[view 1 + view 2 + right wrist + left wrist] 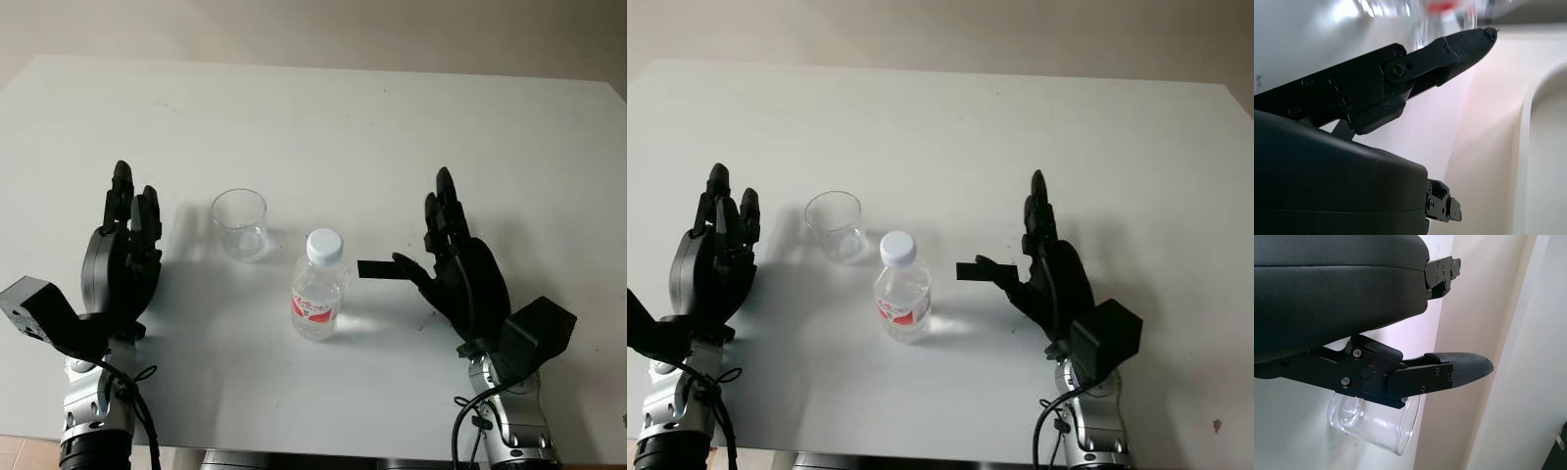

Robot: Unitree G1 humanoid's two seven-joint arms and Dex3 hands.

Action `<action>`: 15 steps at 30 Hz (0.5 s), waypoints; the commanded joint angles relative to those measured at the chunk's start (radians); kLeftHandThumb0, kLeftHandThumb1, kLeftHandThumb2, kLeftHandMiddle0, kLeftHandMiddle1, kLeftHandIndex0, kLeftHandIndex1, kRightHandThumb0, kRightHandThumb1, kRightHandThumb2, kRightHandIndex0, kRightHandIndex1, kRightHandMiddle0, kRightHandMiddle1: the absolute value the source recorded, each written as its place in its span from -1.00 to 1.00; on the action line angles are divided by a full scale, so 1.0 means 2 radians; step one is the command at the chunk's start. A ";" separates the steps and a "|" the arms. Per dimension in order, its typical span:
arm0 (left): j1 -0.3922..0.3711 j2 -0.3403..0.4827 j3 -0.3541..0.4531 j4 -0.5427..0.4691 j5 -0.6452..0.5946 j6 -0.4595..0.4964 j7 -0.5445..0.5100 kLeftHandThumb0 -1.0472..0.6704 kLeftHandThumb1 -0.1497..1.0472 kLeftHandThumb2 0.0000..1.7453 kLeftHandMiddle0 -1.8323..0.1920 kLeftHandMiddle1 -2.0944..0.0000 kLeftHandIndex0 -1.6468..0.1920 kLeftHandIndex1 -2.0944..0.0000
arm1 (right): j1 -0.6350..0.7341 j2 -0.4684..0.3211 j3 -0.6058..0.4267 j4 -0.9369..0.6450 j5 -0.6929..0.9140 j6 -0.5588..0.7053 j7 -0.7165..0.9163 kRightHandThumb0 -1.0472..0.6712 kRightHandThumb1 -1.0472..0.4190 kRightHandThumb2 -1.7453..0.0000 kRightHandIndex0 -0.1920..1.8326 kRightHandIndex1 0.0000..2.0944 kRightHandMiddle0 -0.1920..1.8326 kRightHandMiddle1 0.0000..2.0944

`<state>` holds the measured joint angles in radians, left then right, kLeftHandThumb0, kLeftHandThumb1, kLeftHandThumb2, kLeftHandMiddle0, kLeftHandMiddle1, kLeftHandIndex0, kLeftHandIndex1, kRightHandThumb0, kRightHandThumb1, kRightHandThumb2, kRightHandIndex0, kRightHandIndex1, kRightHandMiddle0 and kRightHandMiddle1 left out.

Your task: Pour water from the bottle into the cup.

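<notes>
Since the capped clear plastic water bottle (318,295) stands mid-frame by the clear glass cup (239,223), open right hand (458,266) could topple it; left hand (125,257) open, lower left.

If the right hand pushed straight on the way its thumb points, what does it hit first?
Probably the bottle: the open right hand is beside it, thumb aimed at it, only a flat black strip on the table between. Height match is unclear.
</notes>
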<state>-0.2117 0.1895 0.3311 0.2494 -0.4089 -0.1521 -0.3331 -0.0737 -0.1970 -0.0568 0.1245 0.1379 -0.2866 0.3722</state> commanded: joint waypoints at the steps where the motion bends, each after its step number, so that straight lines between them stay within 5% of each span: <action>1: -0.003 0.001 -0.001 -0.003 0.003 0.001 0.002 -0.64 1.00 -0.41 0.99 0.95 1.00 0.98 | 0.004 -0.022 0.004 -0.034 0.010 0.004 0.025 -0.83 -0.87 0.95 -1.00 -1.00 -1.00 -1.00; 15: 0.004 0.003 -0.001 -0.012 0.000 0.001 0.003 -0.63 1.00 -0.39 0.99 0.95 1.00 0.97 | 0.006 -0.035 0.070 -0.131 0.040 0.071 0.100 -0.88 -0.78 0.95 -1.00 -1.00 -1.00 -1.00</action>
<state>-0.2113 0.1896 0.3276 0.2450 -0.4075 -0.1508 -0.3231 -0.0692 -0.2626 0.0768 -0.1163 0.2100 -0.1554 0.5656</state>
